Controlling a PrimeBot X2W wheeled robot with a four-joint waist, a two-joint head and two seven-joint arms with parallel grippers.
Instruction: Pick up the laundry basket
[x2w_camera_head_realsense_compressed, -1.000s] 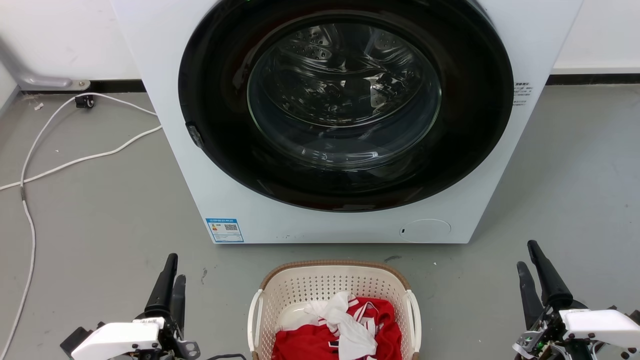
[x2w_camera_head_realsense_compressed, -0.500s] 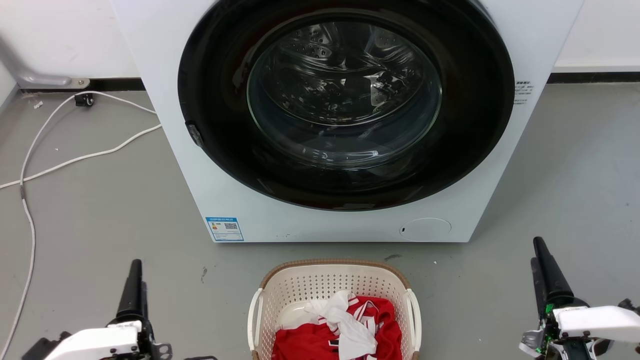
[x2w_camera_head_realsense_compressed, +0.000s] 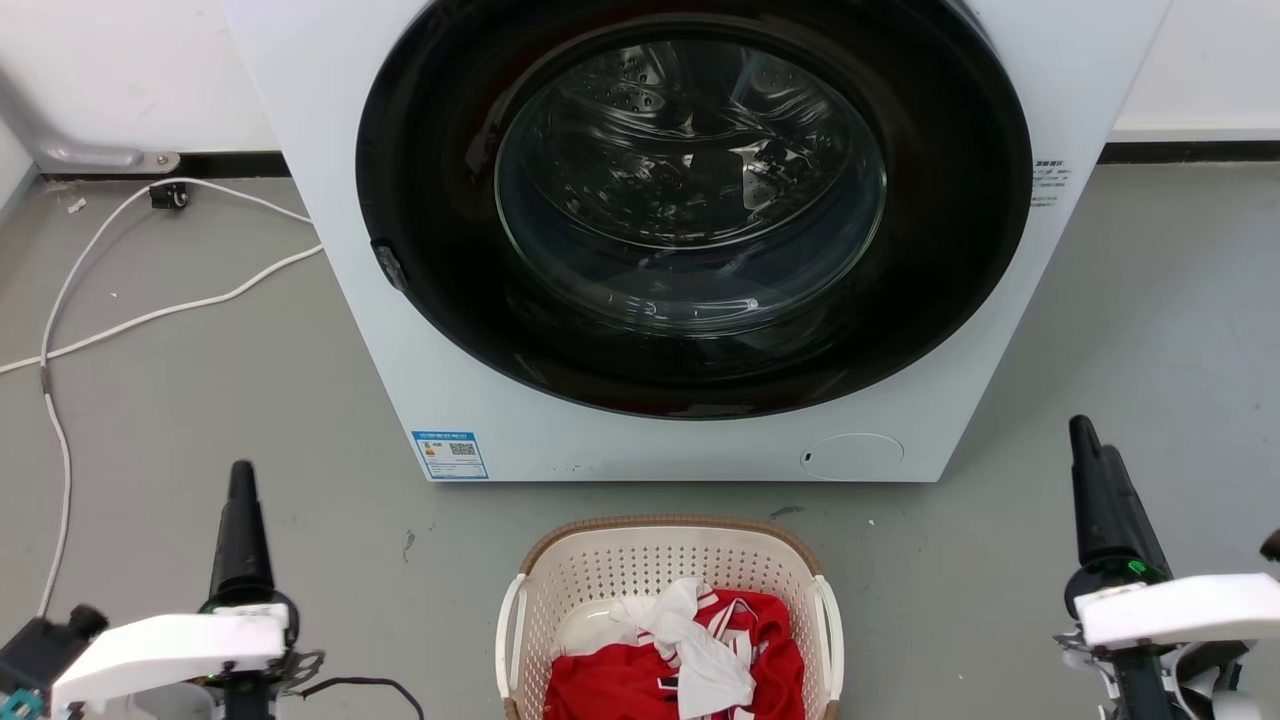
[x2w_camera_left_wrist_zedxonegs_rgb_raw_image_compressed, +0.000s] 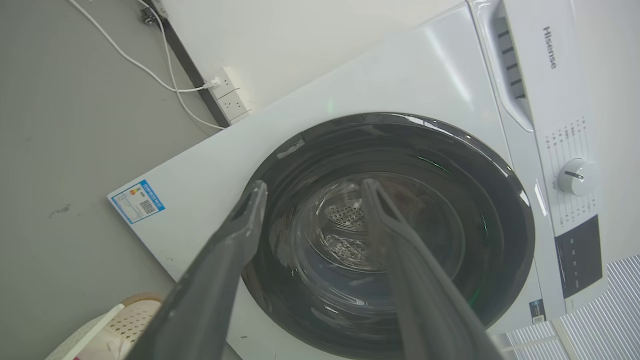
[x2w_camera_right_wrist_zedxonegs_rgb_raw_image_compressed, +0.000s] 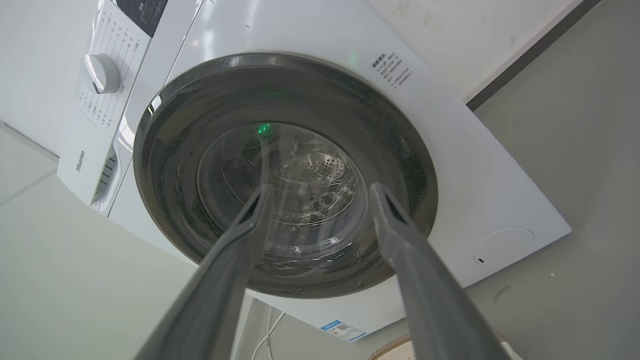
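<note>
The laundry basket (x2w_camera_head_realsense_compressed: 668, 523) stands on the floor at the bottom centre of the head view, cream perforated plastic with a brown rim and white side handles. Red and white clothes (x2w_camera_head_realsense_compressed: 690, 660) lie inside it. My left gripper (x2w_camera_head_realsense_compressed: 241, 480) is well left of the basket, and my right gripper (x2w_camera_head_realsense_compressed: 1095, 440) is well right of it. Both point toward the washing machine. The left wrist view shows the left gripper (x2w_camera_left_wrist_zedxonegs_rgb_raw_image_compressed: 314, 186) open and empty, with a corner of the basket (x2w_camera_left_wrist_zedxonegs_rgb_raw_image_compressed: 125, 320) at the lower left. The right gripper (x2w_camera_right_wrist_zedxonegs_rgb_raw_image_compressed: 321, 189) is also open and empty.
A white front-loading washing machine (x2w_camera_head_realsense_compressed: 340, 200) with a shut dark glass door (x2w_camera_head_realsense_compressed: 690, 200) stands just beyond the basket. White cables (x2w_camera_head_realsense_compressed: 60, 330) trail over the grey floor at the left toward a wall socket (x2w_camera_left_wrist_zedxonegs_rgb_raw_image_compressed: 230, 95).
Both grippers have risen a little and turned, so their fingers now line up one behind the other in the head view. The basket has not moved.
</note>
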